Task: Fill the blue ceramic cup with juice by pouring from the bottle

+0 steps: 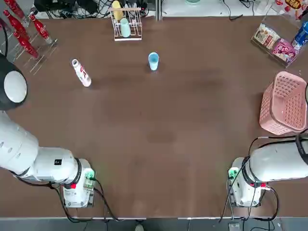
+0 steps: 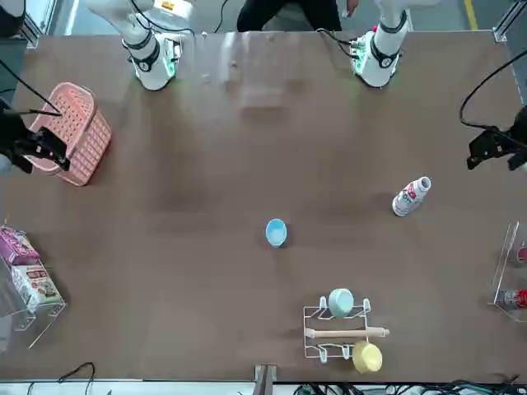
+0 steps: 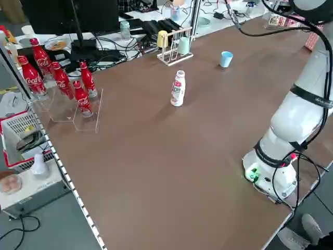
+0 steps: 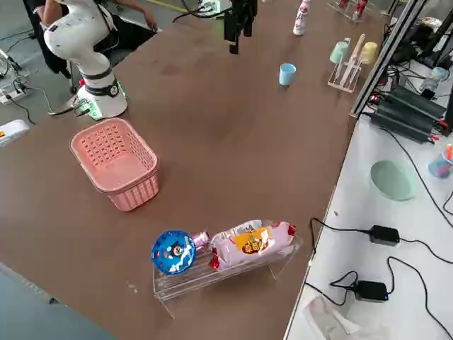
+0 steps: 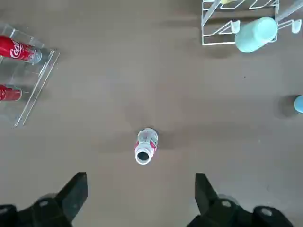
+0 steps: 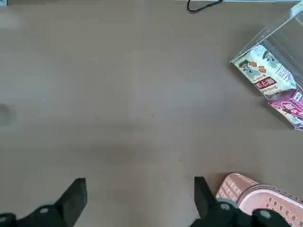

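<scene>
Two grippers of mine: one near each side of the table, both spread wide with nothing between the fingers.
Cola bottles (image 1: pixel 26 44): red ones, on a clear rack at the upper left of the top view.
Left gripper (image 5: pixel 142 175): mine, over the table at the right edge of the front view; its fingers stand apart.
White bottle (image 1: pixel 81 72): upright on the brown tabletop (image 1: pixel 159 139), upper left of the top view, its mouth dark and uncapped in my left wrist view, red on its label.
Wire rack (image 1: pixel 137 36): top of the top view, left of centre, carrying a yellow cup (image 1: pixel 117 10) and a mint-green cup (image 1: pixel 125 27).
Blue cup (image 1: pixel 153 61): upright, upper centre of the top view, right of the white bottle and well apart from it.
Right gripper (image 6: pixel 140 178): mine, at the left edge of the front view, fingers parted too.
Clear stand (image 1: pixel 259 39): upper right of the top view, with snack bags (image 1: pixel 284 50) and a blue can (image 1: pixel 302 35).
Pink basket (image 1: pixel 271 103): right edge of the top view, just below that stand.
</scene>
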